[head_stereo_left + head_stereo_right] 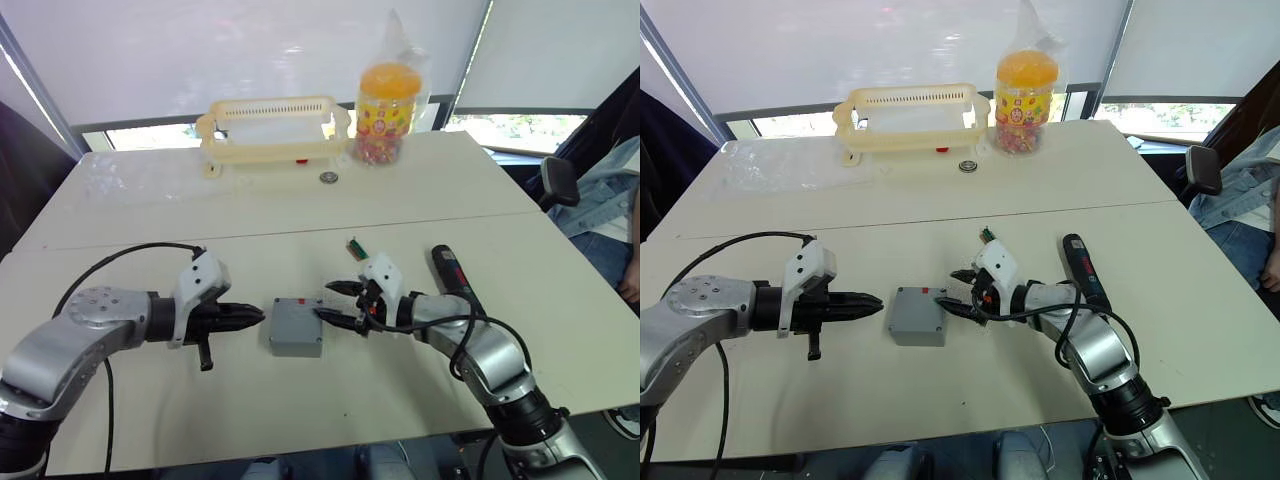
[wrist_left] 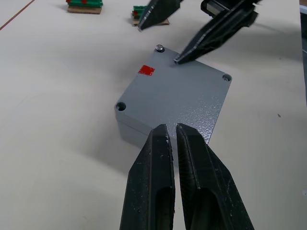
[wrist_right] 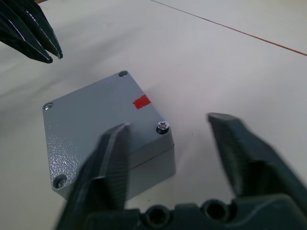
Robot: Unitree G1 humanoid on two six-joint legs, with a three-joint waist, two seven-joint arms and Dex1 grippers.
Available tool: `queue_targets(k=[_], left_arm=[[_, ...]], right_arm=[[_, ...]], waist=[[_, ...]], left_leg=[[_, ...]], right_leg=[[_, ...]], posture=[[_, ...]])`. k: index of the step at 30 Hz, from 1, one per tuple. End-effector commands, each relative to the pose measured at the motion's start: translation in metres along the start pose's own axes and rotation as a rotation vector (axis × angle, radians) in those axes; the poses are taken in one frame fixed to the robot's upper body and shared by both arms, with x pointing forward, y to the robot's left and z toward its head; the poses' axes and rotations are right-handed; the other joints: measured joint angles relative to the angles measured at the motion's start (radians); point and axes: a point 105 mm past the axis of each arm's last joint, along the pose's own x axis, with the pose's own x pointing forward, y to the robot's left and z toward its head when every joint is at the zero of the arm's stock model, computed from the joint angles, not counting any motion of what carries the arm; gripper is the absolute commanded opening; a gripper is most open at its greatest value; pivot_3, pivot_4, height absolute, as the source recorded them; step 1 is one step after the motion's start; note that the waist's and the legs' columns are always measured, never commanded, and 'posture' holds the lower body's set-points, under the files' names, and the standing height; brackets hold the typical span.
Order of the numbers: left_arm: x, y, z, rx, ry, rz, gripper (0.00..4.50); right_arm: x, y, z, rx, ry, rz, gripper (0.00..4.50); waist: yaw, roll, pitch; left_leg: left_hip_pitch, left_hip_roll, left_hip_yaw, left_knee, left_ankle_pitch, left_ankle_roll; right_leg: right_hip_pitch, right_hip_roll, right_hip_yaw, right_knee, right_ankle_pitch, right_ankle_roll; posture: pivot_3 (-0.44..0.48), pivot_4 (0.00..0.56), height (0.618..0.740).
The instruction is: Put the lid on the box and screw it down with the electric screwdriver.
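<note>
Lid [image 2: 175,98] sits on the box [image 1: 296,343], left gripper [image 1: 256,316] clenched empty beside it, right gripper [image 1: 335,303] spread wide at its other edge.

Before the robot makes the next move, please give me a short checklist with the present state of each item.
1. Lid sits on box: ok.
2. Screw in the corner near the red mark: ok.
3. Screws in the other three corner holes: ok, they look sunk in.
4. Electric screwdriver in a hand: not ok, it lies on the table.
5. Right hand open: ok.
6. Left hand shut, beside the box: ok.
</note>
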Motion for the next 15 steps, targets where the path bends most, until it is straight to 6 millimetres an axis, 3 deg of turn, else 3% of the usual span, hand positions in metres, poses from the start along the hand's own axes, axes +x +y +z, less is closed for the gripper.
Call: queue_targets(k=[1,5,10,13,15], left_arm=[[-0.001,0.002,0.009,0.047,-0.028,0.011,0.26],[-0.002,0.005,0.014,0.056,-0.039,0.005,0.26],[-0.006,0.003,0.029,0.096,-0.048,-0.071,0.26],[-0.007,-0.001,0.042,0.158,-0.055,-0.124,0.26],[-0.005,-0.006,0.05,0.187,-0.071,-0.154,0.26]], right_arm=[[-0.011,0.0,0.043,-0.052,-0.144,0.005,3.41],[-0.026,-0.009,0.062,0.0,-0.188,-0.01,3.41],[-0.086,-0.049,0.07,0.152,0.005,-0.112,3.41],[-0.132,-0.082,0.056,0.188,0.297,-0.292,4.22],[-0.158,-0.099,0.054,0.277,0.397,-0.412,4.43]], waist=[[0.0,0.0,0.0],[0.002,0.0,0.0],[0.021,0.001,0.001],[0.027,0.001,0.001],[0.026,0.001,0.001]], left_leg=[[0.0,0.0,0.0,0.0,0.0,0.0],[0.0,0.0,0.0,0.0,0.0,0.0],[-0.001,-0.001,0.0,0.001,0.0,0.0],[-0.001,-0.001,0.002,0.0,0.0,0.001],[-0.002,-0.001,0.002,0.0,0.0,0.001]], right_leg=[[0.0,0.0,0.0,0.0,0.0,0.0],[0.0,0.0,0.0,0.0,0.0,0.0],[0.0,-0.001,0.0,-0.001,0.0,0.0],[0.002,-0.001,-0.002,-0.005,0.0,0.0],[0.003,-0.001,-0.003,-0.006,-0.001,-0.002]], posture=[[0.0,0.15,0.74],[0.0,0.15,0.74],[0.0,0.15,0.74],[0.0,0.15,0.74],[0.0,0.15,0.74]])
